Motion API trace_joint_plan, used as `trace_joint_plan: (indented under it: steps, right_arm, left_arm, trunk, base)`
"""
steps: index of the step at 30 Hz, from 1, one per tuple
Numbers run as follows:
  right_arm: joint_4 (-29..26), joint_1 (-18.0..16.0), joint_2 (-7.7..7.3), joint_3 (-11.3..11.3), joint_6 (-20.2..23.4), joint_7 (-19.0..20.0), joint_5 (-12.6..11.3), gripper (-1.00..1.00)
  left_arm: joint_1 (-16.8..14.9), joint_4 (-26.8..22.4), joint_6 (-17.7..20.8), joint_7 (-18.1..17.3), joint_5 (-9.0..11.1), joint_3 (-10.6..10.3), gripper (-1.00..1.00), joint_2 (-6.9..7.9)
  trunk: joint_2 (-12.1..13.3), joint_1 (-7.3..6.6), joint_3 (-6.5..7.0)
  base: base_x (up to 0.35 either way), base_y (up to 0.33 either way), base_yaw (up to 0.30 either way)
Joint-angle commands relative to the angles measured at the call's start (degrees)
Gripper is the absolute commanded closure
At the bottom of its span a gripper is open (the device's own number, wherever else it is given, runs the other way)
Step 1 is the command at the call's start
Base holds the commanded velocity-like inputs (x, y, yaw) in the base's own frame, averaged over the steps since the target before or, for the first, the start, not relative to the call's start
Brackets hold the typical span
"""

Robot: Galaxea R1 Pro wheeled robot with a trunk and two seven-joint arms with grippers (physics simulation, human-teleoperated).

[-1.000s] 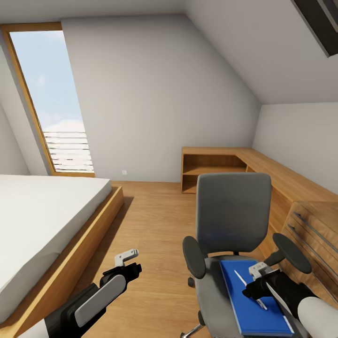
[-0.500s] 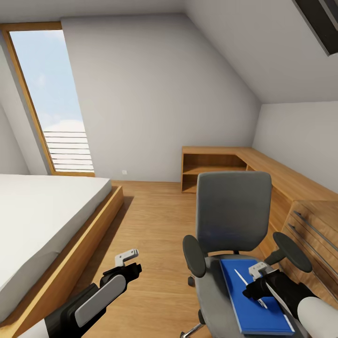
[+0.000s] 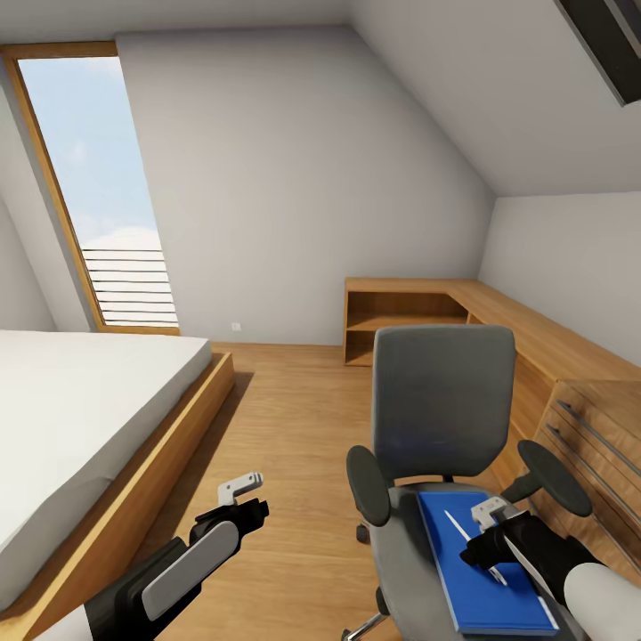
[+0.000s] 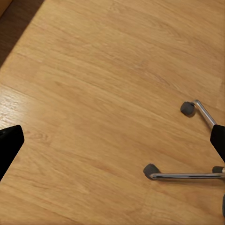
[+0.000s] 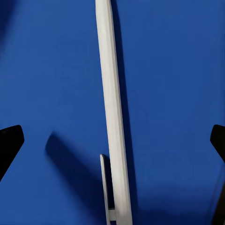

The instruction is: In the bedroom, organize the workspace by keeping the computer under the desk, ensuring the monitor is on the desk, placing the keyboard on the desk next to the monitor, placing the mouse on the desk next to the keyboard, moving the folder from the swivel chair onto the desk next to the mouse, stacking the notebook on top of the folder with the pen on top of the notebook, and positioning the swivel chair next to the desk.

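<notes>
The right gripper (image 3: 488,527) hovers low over the swivel chair (image 3: 442,405) seat, jaws spread wide with nothing between them yet; in the right wrist view the dark fingertips (image 5: 10,142) sit at the frame edges on either side of the pen (image 5: 113,117). The pen lies flat on the blue folder (image 3: 476,561), which rests on the grey seat, its near end running under the right arm. The step in hand looks like picking the pen off the folder. To do it well the robot should drop straight down, keeping the pen centred between the fingers and crossing it at right angles (the pen is thin and round-ish, so an off-centre pinch may roll it or flick it off the seat). It should stop short of pressing into the folder, since the chair stands on castors (image 4: 188,108) and may roll. The left gripper (image 3: 240,485) hangs idle over the wooden floor (image 4: 93,93) between the bed (image 3: 80,401) and the chair, jaws apart and empty. The wooden drawer unit (image 3: 588,427) stands just beside the chair.
</notes>
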Motion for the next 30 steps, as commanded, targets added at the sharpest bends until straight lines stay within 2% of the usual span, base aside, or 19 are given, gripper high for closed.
trace_joint_plan:
  steps: [1,18,22,30]
  right_arm:
    - [-0.1,0.0,-0.05,0.3,0.3,0.1,-0.2,-1.00]
    - [-0.1,0.0,-0.05,0.3,0.3,0.1,-0.2,-1.00]
    - [-0.1,0.0,-0.05,0.3,0.3,0.1,-0.2,-1.00]
    - [-0.1,0.0,-0.02,0.3,0.3,0.1,-0.2,-1.00]
  left_arm:
    - [-0.1,-0.1,0.3,0.3,0.1,-0.1,-1.00,0.05]
    - [-0.1,0.0,0.3,0.3,0.1,-0.1,-1.00,0.03]
    - [-0.1,0.0,0.3,0.3,0.2,-0.1,-1.00,-0.01]
    - [-0.1,0.1,0.3,0.2,0.2,-0.2,-1.00,-0.05]
  trunk:
    - [0.0,0.00,-0.06]
    - [0.0,0.00,-0.06]
    - [-1.6,0.88,-0.78]
    - [-1.6,0.88,-0.78]
  base:
    - [0.000,0.000,0.000]
    - [0.000,0.000,0.000]
    - [0.000,0.000,0.000]
    - [0.000,0.000,0.000]
